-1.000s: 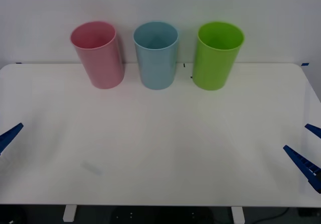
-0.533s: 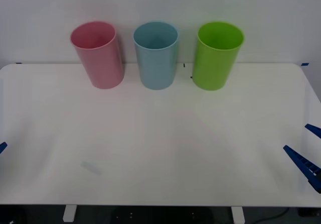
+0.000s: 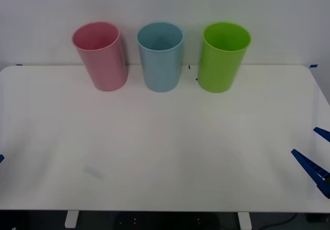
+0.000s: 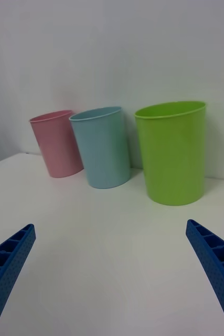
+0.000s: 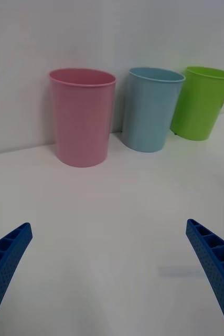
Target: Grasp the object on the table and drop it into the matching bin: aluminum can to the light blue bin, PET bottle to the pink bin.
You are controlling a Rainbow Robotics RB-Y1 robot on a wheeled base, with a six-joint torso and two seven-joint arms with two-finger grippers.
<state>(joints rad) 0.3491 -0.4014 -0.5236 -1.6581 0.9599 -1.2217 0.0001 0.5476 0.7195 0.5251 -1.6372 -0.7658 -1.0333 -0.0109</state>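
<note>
Step in hand: judging by the scene, the task looks either finished or not yet begun; no can lies on the table, and neither tool carries anything.
Can: no aluminum can is visible on the bare white top; whether it sits inside a bin cannot be told, since the bin interiors show no clear object from these angles.
Bins: three stand in a row at the far edge against the wall: the pink bin on the left, the light blue bin in the middle, a lime green bin on the right. All are upright-standing and close together but apart.
Left tool: its blue ribbed fingers are spread wide with nothing between them; it faces the bins from the near left of the table, and only a sliver of blue shows at the left edge in the front view.
Right tool: fingers likewise spread wide and empty; it sits at the near right edge of the table, facing the bins.
Mark on table: a faint pale smudge lies near the left front.
Next move calls for: if a can is set down, the closer tool should reach it, close on its body, lift, and carry it over the light blue bin's mouth before letting go.
</note>
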